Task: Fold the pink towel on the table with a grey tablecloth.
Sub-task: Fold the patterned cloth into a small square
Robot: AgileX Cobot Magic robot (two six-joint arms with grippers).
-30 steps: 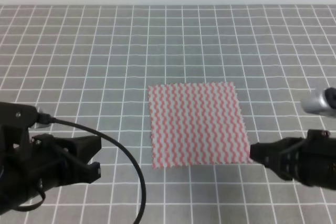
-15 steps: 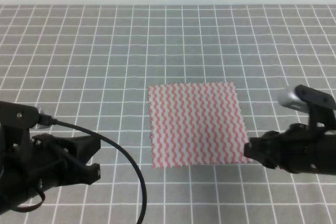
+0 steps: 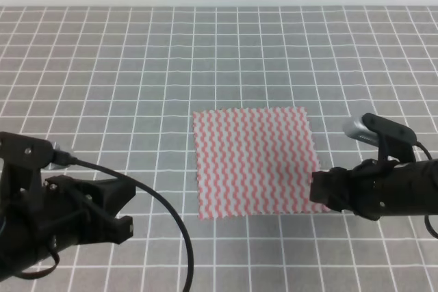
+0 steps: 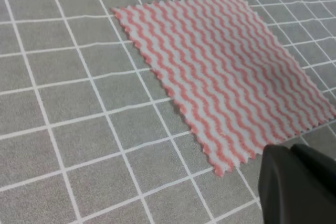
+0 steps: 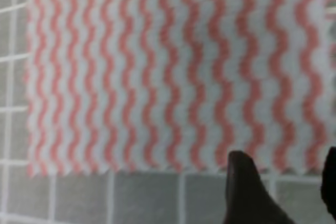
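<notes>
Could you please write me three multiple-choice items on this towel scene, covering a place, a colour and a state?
1. Which part of the pink towel is the right gripper closest to?
A. its far left corner
B. its near right corner
C. its centre

2. What colours are the towel's stripes?
A. pink and white
B. blue and yellow
C. green and black

3. How does the towel lie on the table with a grey tablecloth?
A. rolled up
B. folded in half
C. spread flat, unfolded

Key: 1 B, the gripper tip sits at that corner in the high view. 2 A, wavy pink and white bands show in every view. 3 C, one flat layer with all four edges visible.
</notes>
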